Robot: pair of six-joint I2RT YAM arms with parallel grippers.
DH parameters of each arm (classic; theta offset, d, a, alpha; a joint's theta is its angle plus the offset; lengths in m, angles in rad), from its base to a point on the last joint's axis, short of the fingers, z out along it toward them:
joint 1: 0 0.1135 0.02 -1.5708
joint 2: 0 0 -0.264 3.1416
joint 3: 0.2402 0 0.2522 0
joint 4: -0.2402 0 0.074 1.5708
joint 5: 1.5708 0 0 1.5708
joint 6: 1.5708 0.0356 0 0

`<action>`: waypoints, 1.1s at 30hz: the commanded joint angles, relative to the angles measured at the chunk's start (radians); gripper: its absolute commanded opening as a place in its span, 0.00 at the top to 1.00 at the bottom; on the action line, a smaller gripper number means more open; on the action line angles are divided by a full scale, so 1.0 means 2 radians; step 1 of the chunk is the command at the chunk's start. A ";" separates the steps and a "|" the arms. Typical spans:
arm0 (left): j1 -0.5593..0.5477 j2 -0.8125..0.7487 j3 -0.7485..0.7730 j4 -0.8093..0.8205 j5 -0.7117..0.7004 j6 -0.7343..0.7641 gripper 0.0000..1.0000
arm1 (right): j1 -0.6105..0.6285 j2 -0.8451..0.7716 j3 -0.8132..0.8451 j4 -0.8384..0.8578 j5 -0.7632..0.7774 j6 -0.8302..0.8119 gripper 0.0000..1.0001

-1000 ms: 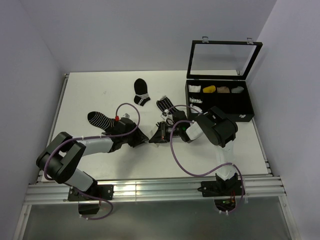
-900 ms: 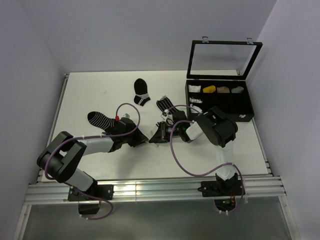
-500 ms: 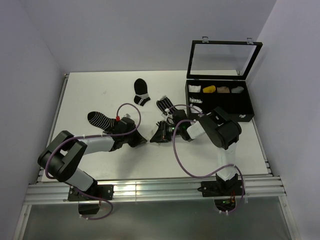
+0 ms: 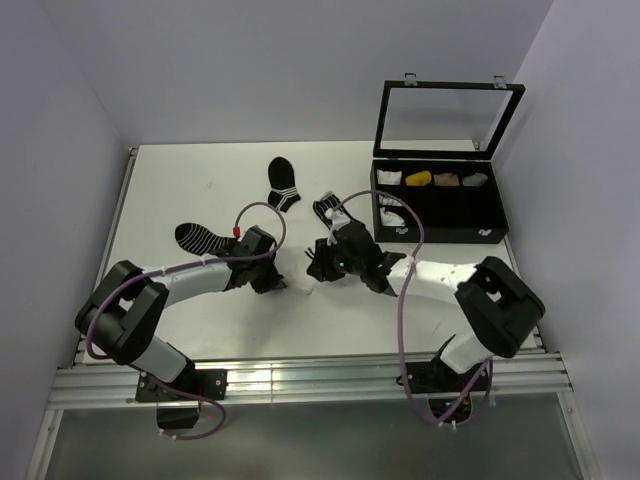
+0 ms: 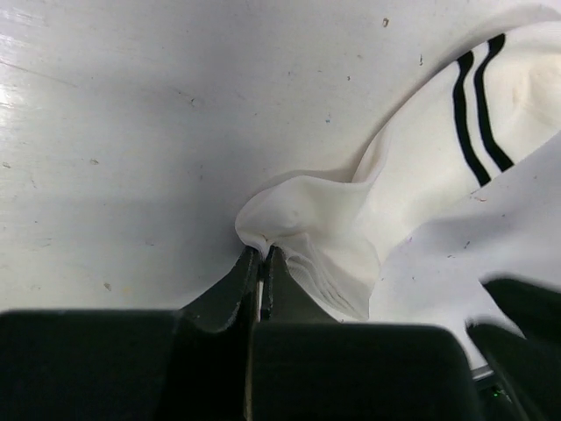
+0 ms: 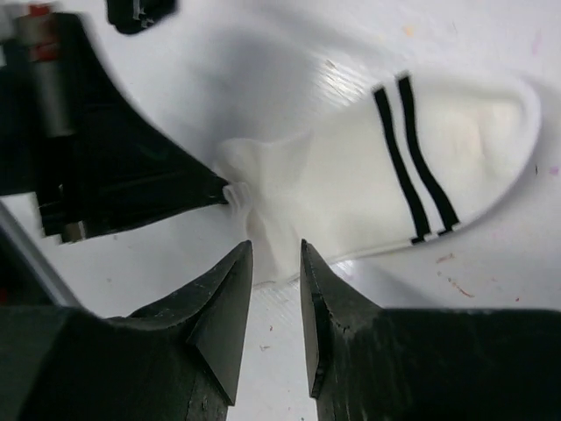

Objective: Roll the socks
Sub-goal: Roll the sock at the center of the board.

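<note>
The white sock with two black stripes lies flat on the table. It also shows in the right wrist view and faintly in the top view. My left gripper is shut on a bunched fold at the sock's end; in the top view it is just left of the sock. My right gripper is open by a narrow gap, its tips just short of the sock's near edge, holding nothing. The black sock with white stripes lies behind the right gripper, partly under a cable.
A black sock with thin stripes lies at the left. A black sock with white bands lies farther back. A black compartment case with its lid up stands at the right, holding rolled socks.
My right arm has swung its elbow down and out to the right. Its gripper has drawn back a little from the left one, and a bit of white sock now shows between them.
</note>
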 commanded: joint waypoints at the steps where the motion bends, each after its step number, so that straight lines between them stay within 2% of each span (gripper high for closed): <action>1: 0.000 0.023 0.011 -0.091 -0.028 0.038 1.00 | 0.056 -0.038 -0.008 -0.010 0.142 -0.097 0.64; 6: 0.000 0.034 0.022 -0.098 -0.014 0.046 1.00 | 0.134 -0.030 -0.006 0.020 0.217 -0.142 0.64; 13: 0.000 0.039 0.032 -0.109 -0.011 0.057 1.00 | 0.194 0.013 0.013 0.050 0.259 -0.178 0.64; 24: 0.000 0.036 0.029 -0.106 -0.008 0.057 1.00 | 0.203 0.070 0.042 0.053 0.254 -0.182 0.76; 33: 0.000 0.034 0.028 -0.107 -0.008 0.061 1.00 | 0.203 0.085 0.048 0.055 0.283 -0.174 0.75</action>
